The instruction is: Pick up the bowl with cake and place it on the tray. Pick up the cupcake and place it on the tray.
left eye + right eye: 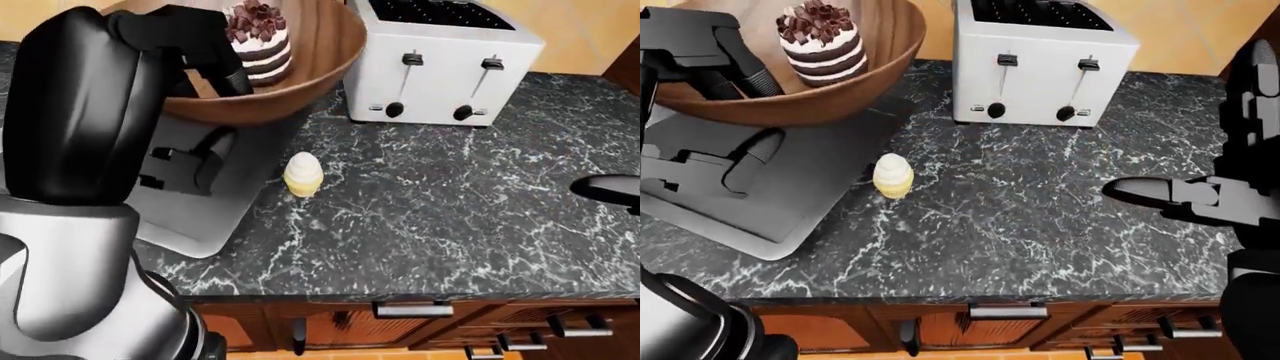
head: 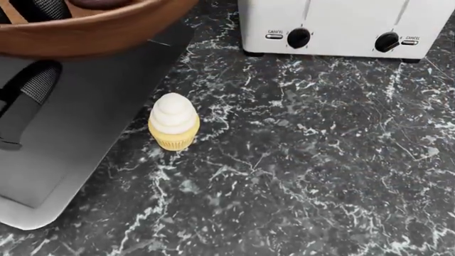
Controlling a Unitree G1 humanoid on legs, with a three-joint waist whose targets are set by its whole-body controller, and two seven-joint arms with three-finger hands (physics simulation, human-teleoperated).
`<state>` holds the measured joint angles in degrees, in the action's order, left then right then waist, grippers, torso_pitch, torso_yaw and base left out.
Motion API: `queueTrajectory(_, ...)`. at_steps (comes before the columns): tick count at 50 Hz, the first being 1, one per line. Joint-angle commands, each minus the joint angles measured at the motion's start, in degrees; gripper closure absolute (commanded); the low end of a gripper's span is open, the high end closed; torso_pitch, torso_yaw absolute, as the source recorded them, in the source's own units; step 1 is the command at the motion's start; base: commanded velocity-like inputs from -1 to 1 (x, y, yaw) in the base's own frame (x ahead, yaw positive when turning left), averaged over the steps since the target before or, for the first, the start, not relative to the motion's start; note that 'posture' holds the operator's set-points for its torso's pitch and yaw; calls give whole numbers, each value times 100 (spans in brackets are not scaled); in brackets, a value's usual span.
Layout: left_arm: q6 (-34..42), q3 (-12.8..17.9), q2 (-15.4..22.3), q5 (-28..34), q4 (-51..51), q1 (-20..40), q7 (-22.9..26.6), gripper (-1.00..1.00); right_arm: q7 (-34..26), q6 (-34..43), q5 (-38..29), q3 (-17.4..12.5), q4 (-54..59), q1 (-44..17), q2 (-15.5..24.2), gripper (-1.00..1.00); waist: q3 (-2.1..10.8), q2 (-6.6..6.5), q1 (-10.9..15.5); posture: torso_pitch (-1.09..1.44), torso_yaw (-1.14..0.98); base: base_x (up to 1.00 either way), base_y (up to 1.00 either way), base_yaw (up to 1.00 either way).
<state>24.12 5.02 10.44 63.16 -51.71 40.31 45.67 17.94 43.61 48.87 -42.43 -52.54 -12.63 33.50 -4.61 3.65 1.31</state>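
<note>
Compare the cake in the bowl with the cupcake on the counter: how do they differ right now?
The cake is striped dark and white with chocolate curls; the cupcake is pale yellow with a white swirl. The cake rides in the bowl gripped by the left hand; the cupcake stands alone on the counter. Both are upright.

The tabletop (image 2: 320, 176) is showing black stone with white veining. The bowl (image 1: 875, 71) is showing brown wood grain, the cake (image 1: 820, 41) dark-and-white stripes, the cupcake (image 2: 173, 121) pale yellow under white icing, the toaster (image 1: 1040, 60) white, the tray (image 2: 78, 133) grey.

Black marble counter (image 1: 1040, 202): tray (image 1: 790, 187), cupcake (image 2: 173, 121), toaster (image 1: 1040, 64) on it.
</note>
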Motion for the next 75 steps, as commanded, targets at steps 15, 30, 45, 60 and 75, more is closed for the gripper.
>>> queueTrajectory(15,-315,773,946,-1161,321,-926,-1658,100,115,-85,-27,73,-95,-200,165,-100,179,-88,-14,0,0,0,0,0)
queueTrajectory(30,-806,1011,1198,-1461,1465,-1089,-2540,100,-117,-154,-324,133,-91,-132,-80,-100,223,-120,-20,0,0,0,0,0)
queueTrajectory(45,-1051,923,1263,-1349,1999,-994,-2786,100,-71,-120,-277,123,-90,-177,-43,-100,256,-146,-37,0,0,0,0,0)
queueTrajectory(60,-1491,969,1291,-1319,2814,-1107,-3318,100,-72,-148,-280,123,-101,-134,-59,-100,284,-164,-60,0,0,0,0,0)
queueTrajectory(75,-1861,1146,1484,-1336,3602,-1305,-4013,100,-95,-114,-362,185,-115,-172,-107,-100,300,-179,-79,0,0,0,0,0)
